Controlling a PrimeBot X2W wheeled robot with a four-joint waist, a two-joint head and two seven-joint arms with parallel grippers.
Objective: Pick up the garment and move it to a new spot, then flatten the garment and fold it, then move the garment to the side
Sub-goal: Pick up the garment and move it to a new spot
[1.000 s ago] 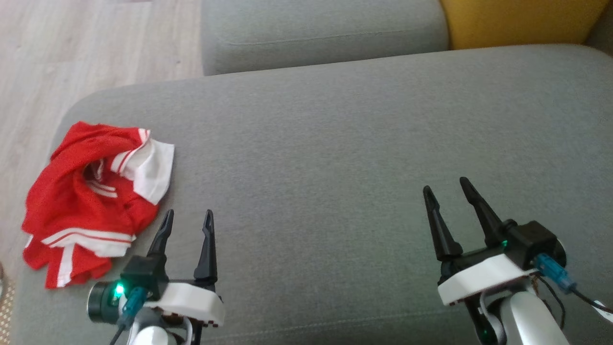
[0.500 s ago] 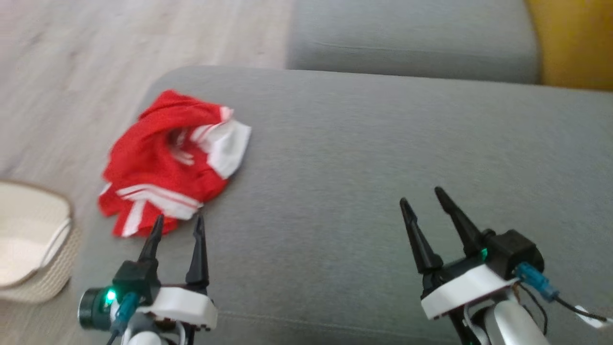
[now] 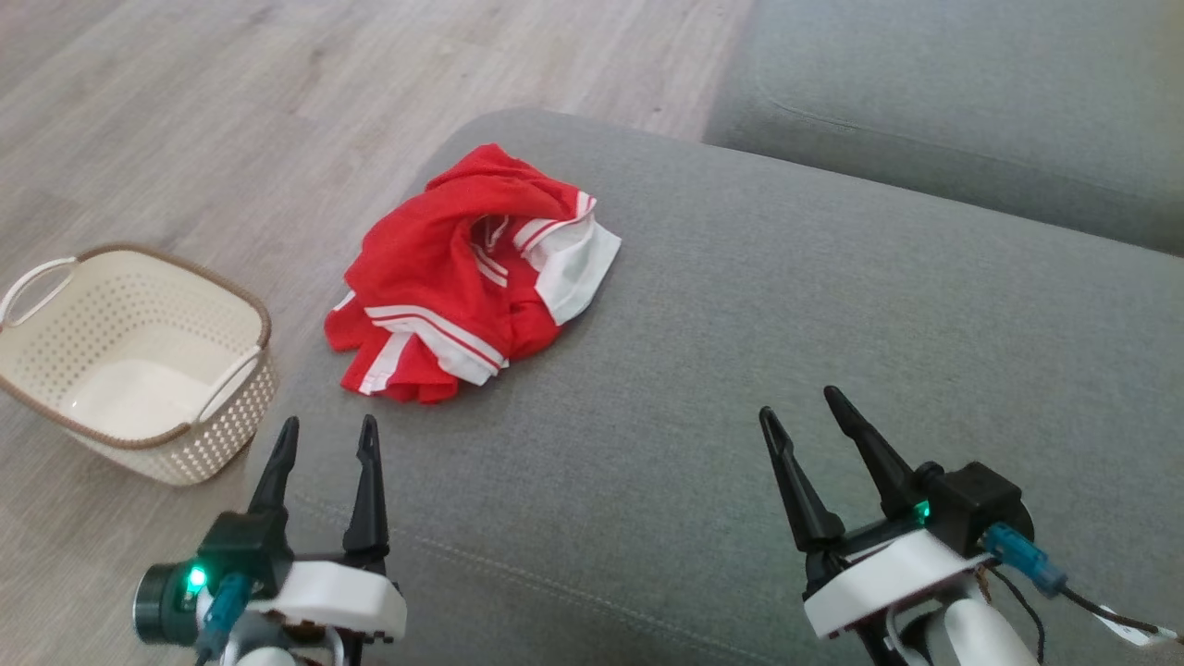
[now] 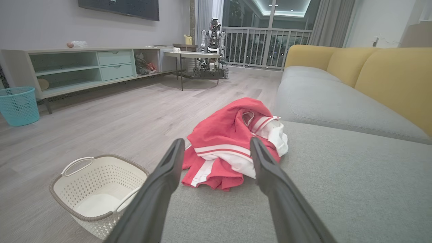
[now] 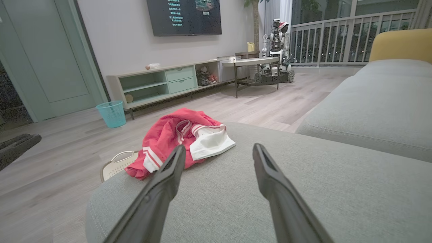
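Observation:
The garment (image 3: 462,277), red with white stripes and a white panel, lies crumpled near the left end of the grey sofa seat (image 3: 786,324). My left gripper (image 3: 328,433) hovers open at the lower left, short of the garment's near edge, nothing between its fingers. The right gripper (image 3: 800,400) stands open over bare cushion at the lower right. In the left wrist view the garment (image 4: 233,141) sits straight ahead, framed by the open fingers (image 4: 168,175). From the right wrist the garment (image 5: 179,138) lies ahead and to the left of the open gripper (image 5: 219,152).
A cream perforated basket (image 3: 42,370) stands on the wooden floor left of the sofa, also in the left wrist view as the basket (image 4: 64,195). A second grey seat cushion (image 3: 971,111) lies beyond. A teal bin (image 5: 111,113), a low cabinet and a round table stand far off.
The head camera has swung left, so the whole picture shifted right and the basket came into view. The garment lies as before. Both grippers stay open.

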